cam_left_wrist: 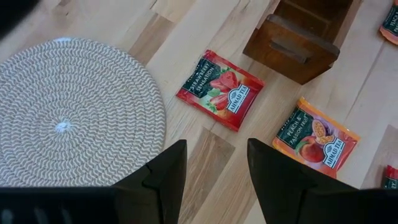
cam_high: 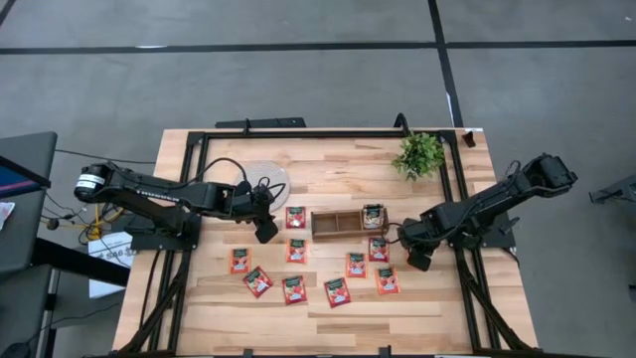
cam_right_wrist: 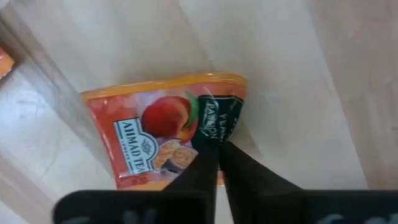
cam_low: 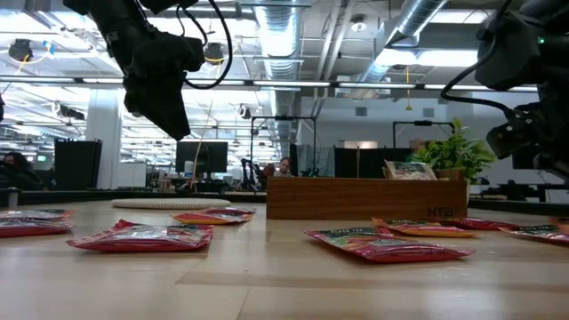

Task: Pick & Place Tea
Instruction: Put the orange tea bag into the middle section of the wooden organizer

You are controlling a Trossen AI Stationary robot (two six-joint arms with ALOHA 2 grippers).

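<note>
The right gripper (cam_right_wrist: 214,163) is pinched on an orange tea sachet (cam_right_wrist: 163,130) just beside the wooden tray (cam_high: 338,222) — lift it straight, keeping the corner pinched; the left gripper (cam_left_wrist: 214,171) waits open.

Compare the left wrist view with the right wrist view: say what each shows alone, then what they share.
Left wrist only: the woven round mat, a strawberry sachet, the wooden tray end, and the left gripper open above bare table. Right wrist only: the right gripper with fingers shut on the edge of a peach sachet. Both: the light wooden tabletop and orange peach-flavour tea sachets.
</note>
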